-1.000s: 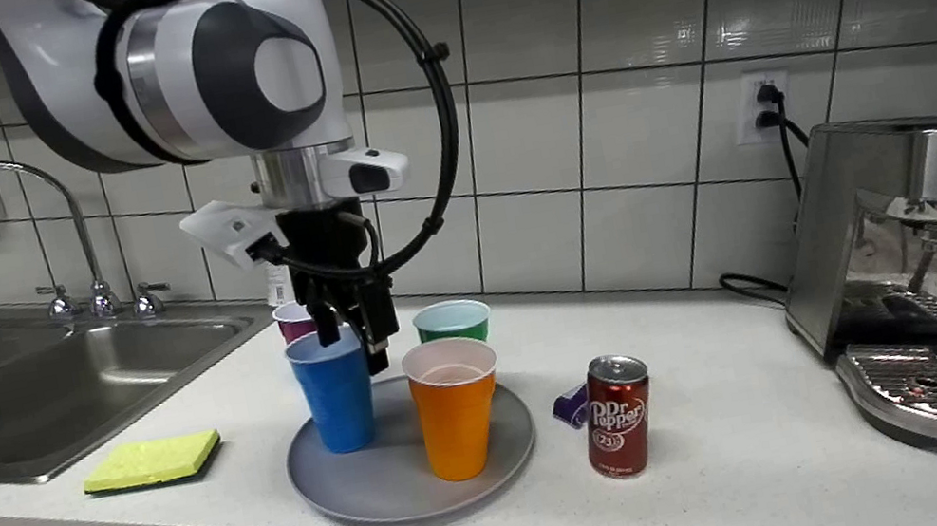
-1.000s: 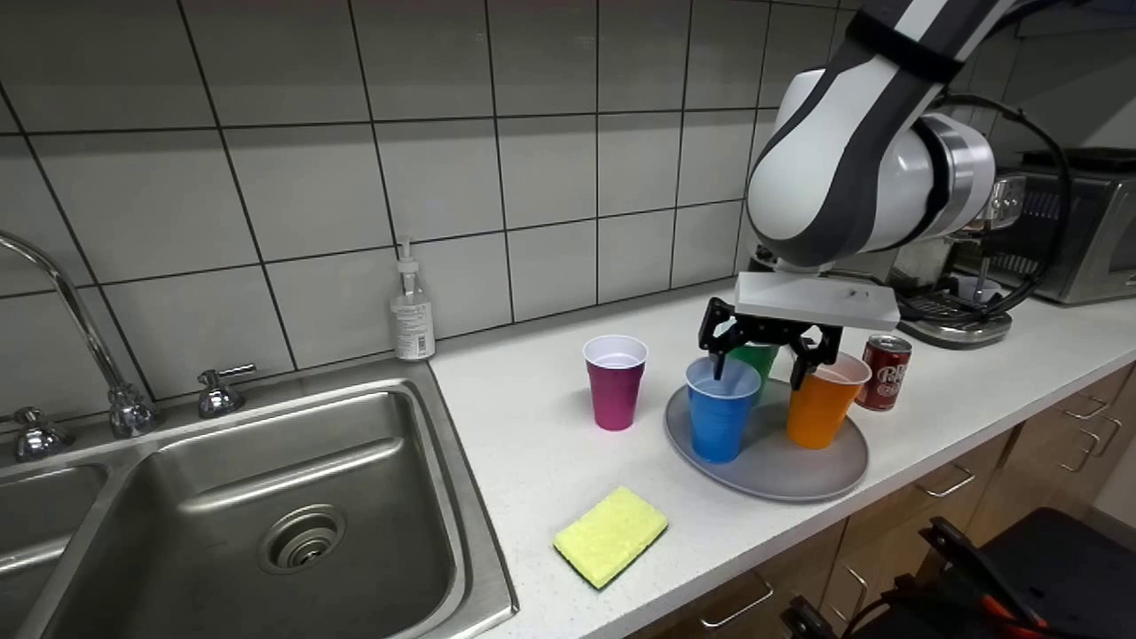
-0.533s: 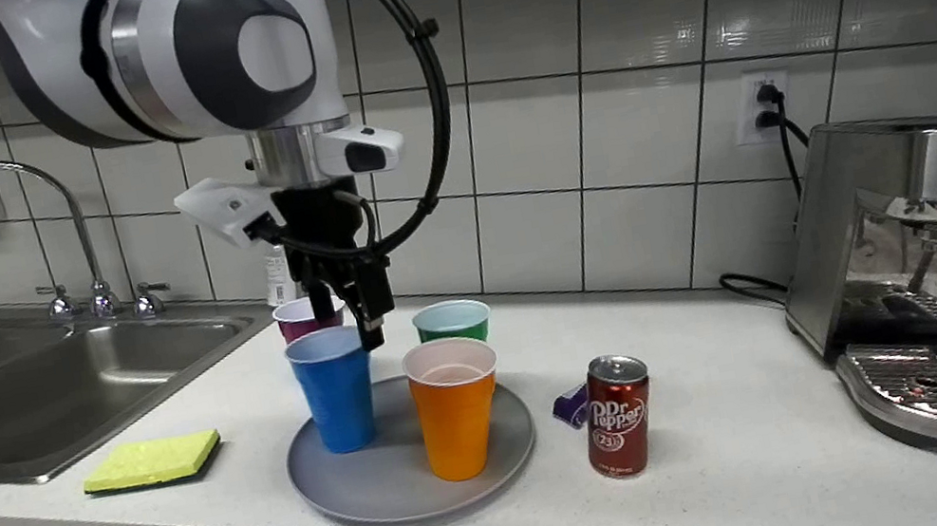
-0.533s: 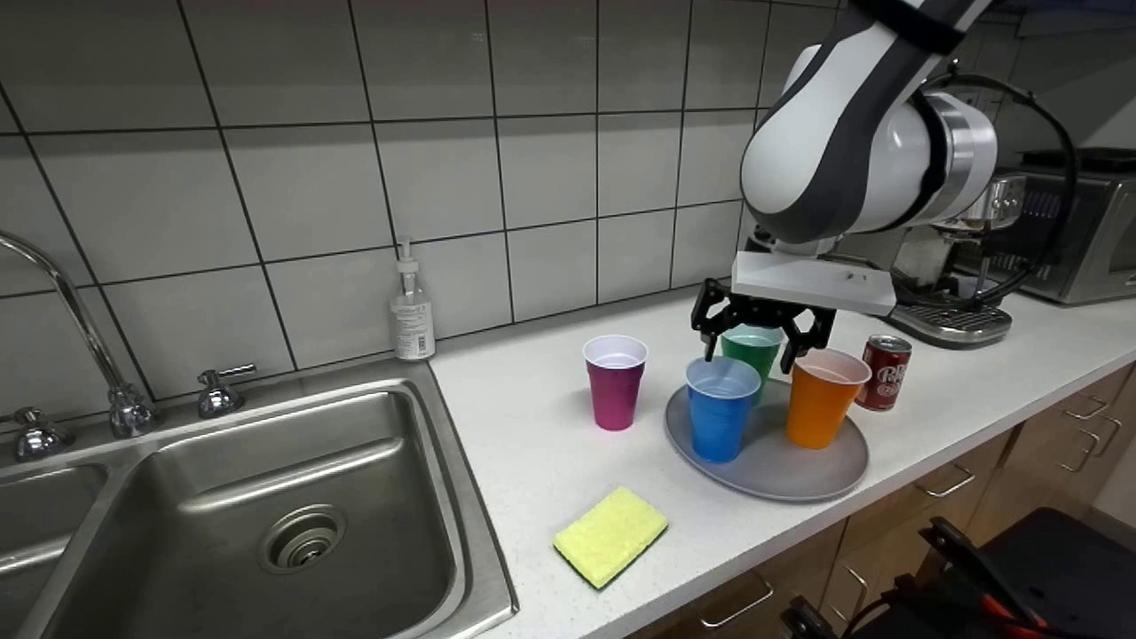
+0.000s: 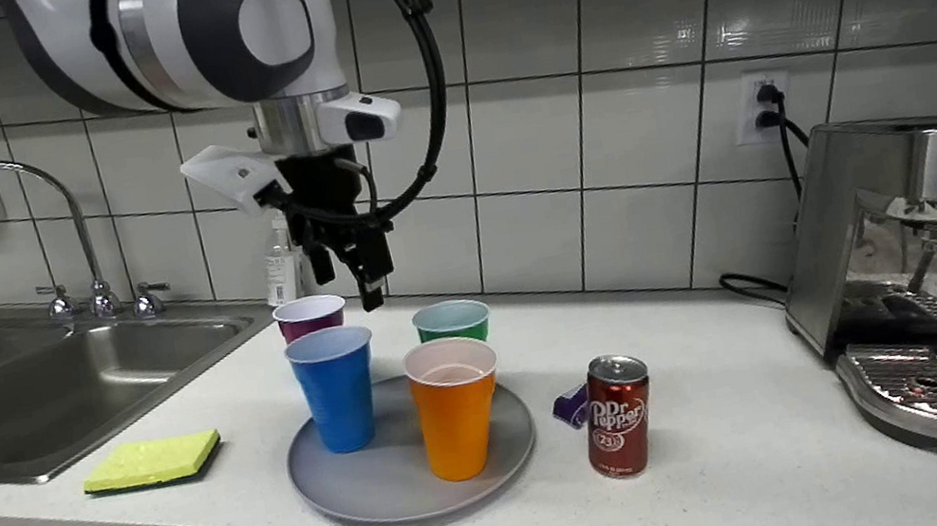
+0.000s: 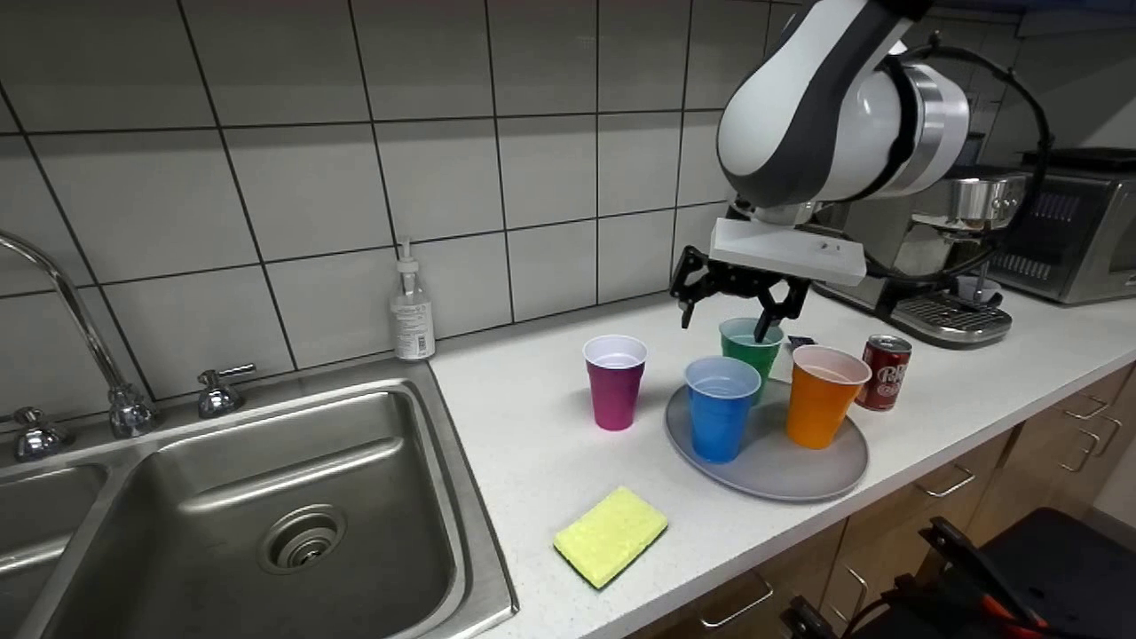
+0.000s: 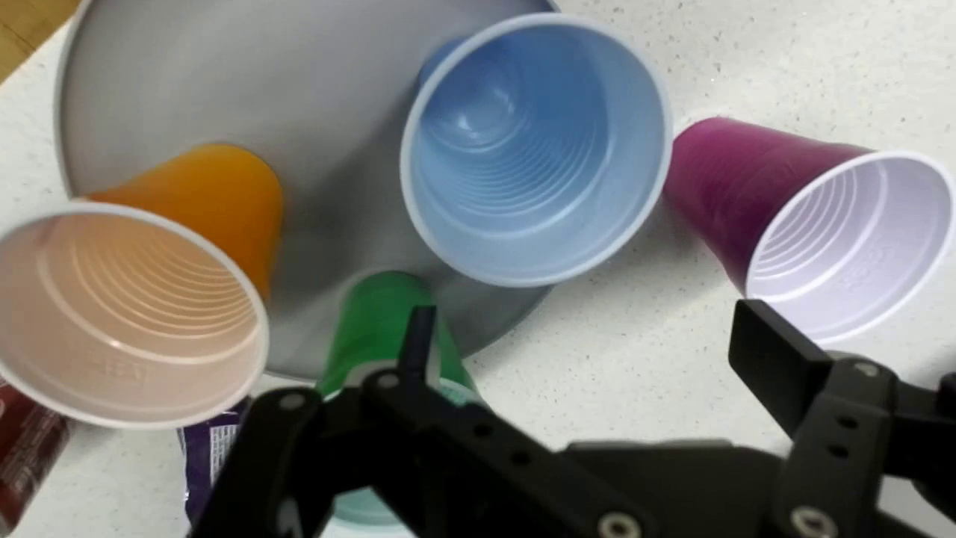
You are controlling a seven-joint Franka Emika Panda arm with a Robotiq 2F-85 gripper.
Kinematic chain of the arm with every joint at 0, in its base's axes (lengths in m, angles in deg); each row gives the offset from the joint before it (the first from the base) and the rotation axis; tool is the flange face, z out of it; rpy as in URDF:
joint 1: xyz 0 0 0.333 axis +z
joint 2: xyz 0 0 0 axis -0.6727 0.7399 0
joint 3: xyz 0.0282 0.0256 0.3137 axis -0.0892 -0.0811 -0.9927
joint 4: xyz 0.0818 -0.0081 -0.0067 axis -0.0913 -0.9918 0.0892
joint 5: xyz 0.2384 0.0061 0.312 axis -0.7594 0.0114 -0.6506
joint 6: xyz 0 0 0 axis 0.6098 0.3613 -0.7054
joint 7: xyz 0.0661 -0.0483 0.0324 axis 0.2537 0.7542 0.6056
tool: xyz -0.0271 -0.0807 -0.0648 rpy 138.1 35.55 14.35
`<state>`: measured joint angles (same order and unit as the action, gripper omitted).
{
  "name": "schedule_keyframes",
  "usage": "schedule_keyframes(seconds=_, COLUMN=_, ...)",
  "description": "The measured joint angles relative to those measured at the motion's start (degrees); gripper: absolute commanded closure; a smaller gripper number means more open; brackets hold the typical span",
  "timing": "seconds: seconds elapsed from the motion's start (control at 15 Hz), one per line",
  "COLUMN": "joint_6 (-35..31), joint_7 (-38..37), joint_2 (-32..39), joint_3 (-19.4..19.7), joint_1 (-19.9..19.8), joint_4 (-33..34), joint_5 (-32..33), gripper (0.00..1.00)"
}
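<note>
In an exterior view, the gripper (image 5: 349,292) is hanging above the counter (image 5: 711,490) with its fingers (image 5: 372,261) pointing down, between the tiled wall (image 5: 553,142) and the blue cup (image 5: 337,392), which is standing upright on the gray plate (image 5: 345,492) near the orange cup (image 5: 456,424). In an exterior view, the green cup (image 6: 761,359) is standing towards the wall side of the plate, and one fingertip is overlapping its mouth, though whether it is hovering over the cup or merely lying in front is not clear; the magenta cup (image 6: 614,395) is standing on the counter, apart from the plate, on the side towards the sink (image 6: 479,550). The wrist view is showing the fingers standing wide apart and clamping nothing. One finger is hiding part of the green cup, and the opposite one is just overlapping the magenta cup's rim, so the gap is lying roughly between those two, with the blue cup sitting plateward of it. Each cup's long axis is running vertically, roughly in line with the downward fingers, and the green cup is looking nearest to the gripper.
</note>
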<state>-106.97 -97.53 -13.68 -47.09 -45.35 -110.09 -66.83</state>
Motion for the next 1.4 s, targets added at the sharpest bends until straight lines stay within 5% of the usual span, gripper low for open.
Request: schedule_keyframes(seconds=1.4, joint_6=10.99, joint_7=32.0, joint_2=18.1, joint_3=0.85, joint_1=-2.35, joint_4=25.06, joint_5=-8.93, gripper=0.0)
